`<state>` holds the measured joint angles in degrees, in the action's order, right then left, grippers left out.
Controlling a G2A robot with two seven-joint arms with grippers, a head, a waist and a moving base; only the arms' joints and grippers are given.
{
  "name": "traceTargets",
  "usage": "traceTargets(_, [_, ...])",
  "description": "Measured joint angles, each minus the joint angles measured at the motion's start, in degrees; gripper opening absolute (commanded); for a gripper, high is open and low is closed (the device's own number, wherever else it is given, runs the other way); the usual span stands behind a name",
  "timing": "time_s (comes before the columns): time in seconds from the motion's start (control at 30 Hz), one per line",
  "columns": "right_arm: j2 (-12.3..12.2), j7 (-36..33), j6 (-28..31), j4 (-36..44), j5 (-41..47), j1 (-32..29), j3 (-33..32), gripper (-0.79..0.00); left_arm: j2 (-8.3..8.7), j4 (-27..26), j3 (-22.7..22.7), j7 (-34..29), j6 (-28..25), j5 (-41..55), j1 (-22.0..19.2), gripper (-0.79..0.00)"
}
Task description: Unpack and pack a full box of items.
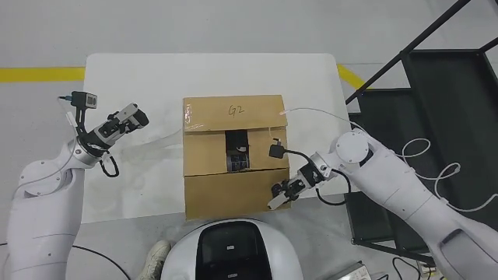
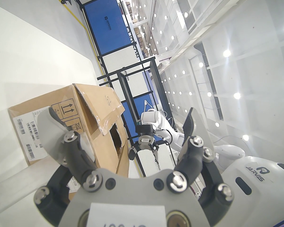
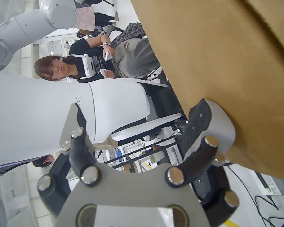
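The cardboard box [image 1: 233,136] sits in the middle of the white tabletop [image 1: 132,85]. Its two long flaps are folded over the top, with the two short flaps showing in a wide strip between them, and a gap [image 1: 237,144] between those. Something dark shows through that gap, but I cannot make out what the items are. Nothing from the box lies out on the tabletop, so I judge the job to be at its very start: the box has to be opened before anything can come out.

The right gripper [image 1: 280,194] is down at the box's near right corner, by the edge of the near flap. Seen from its own wrist, the right gripper [image 3: 137,119] is spread wide and holds nothing. One of its fingers [image 3: 198,119] is right up against the brown cardboard [image 3: 215,48], and the other is out in free air. Whether the cardboard is the flap edge or the box wall I cannot tell from here.

The left gripper [image 1: 138,117] hangs over the tabletop well apart from the box's left side and points toward it. In its own wrist view the left gripper [image 2: 120,128] is also released and empty, with the labelled side of the box [image 2: 49,124] ahead of it.

The next move, as I read it, is to get a finger under the near flap and fold it back toward the robot, then do the same with the far flap. The flap is thin and sits flat, so catching its edge calls for a careful angle. The box looks free to slide, and the left arm may be needed to brace it.
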<state>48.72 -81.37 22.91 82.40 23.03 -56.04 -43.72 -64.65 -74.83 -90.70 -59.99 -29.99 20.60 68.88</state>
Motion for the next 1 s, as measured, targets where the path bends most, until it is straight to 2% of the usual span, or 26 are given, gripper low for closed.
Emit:
traceTargets(0.37, [0.6,7.2,-1.9,-4.0,-3.6,0.6,-1.2,0.0,0.0,0.0,0.0,0.0,0.0,0.0,0.0,0.0])
traceTargets(0.7, [-0.4,7.5,-1.7,-4.1,-2.4,-1.2,-4.9,0.0,0.0,0.0,0.0,0.0,0.0,0.0,0.0,0.0])
traceTargets(0.87, [-1.2,1.1,0.9,-4.0,6.0,-2.9,-8.0,0.0,0.0,-0.1,0.0,0.1,0.0,0.0,0.0,0.0])
traceTargets(1.0, [-2.0,-0.7,-0.7,-3.6,16.5,-4.5,-12.0,0.0,0.14,-3.6,0.2,0.5,0.9,0.1,1.1,0.0])
